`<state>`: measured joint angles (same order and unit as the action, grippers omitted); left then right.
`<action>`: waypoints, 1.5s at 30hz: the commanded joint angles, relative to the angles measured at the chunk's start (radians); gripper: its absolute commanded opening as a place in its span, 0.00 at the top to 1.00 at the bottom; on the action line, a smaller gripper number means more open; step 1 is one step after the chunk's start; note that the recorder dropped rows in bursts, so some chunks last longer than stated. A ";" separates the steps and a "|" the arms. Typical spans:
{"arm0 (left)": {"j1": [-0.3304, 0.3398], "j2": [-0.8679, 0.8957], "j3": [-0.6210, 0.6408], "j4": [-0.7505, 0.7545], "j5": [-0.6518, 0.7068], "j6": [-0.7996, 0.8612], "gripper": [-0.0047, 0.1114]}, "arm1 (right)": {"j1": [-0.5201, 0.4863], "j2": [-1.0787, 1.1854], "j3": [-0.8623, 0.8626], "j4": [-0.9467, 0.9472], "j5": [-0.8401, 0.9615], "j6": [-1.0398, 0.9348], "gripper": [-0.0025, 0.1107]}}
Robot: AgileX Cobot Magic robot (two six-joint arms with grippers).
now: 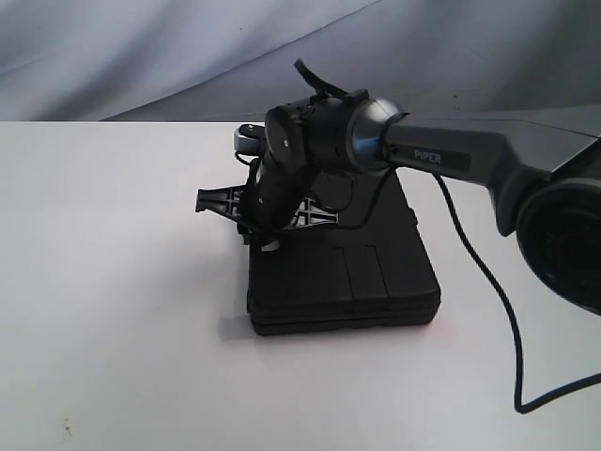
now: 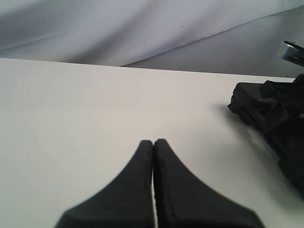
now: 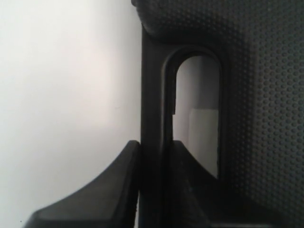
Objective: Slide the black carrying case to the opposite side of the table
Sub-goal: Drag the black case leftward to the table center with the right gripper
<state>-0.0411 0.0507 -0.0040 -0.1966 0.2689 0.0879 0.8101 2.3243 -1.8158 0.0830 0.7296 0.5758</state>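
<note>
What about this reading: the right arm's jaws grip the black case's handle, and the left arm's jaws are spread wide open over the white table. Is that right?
No. The left arm's jaws are shut, tips together over the table, as the left wrist view shows. The right arm's jaws do grip the handle of the black case.

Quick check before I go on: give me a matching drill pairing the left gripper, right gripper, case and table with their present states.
Things:
1. left gripper
2. right gripper
3. black carrying case
4. table

States:
A. plain white, bearing the load
B. clamped on the handle
C. fingers together, holding nothing
D. lying flat and closed

Pairs: 1-C, 2-B, 3-D, 4-A
</note>
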 commanded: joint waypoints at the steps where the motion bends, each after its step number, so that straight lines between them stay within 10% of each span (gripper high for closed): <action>1: 0.001 -0.001 0.004 0.000 -0.003 -0.001 0.96 | 0.008 0.018 -0.007 0.019 -0.033 0.005 0.98; 24: 0.001 -0.001 0.004 0.000 -0.003 -0.001 0.96 | 0.018 0.017 -0.007 0.024 -0.076 0.005 0.98; 30: 0.001 -0.001 0.004 0.000 -0.003 -0.001 0.96 | 0.018 0.017 -0.007 0.007 -0.076 0.005 0.77; 45: 0.001 -0.001 0.004 0.000 -0.003 -0.001 0.96 | 0.018 0.003 -0.007 -0.083 -0.074 0.035 0.75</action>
<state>-0.0411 0.0507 -0.0040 -0.1966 0.2689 0.0879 0.8257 2.3397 -1.8218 0.0518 0.6718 0.5873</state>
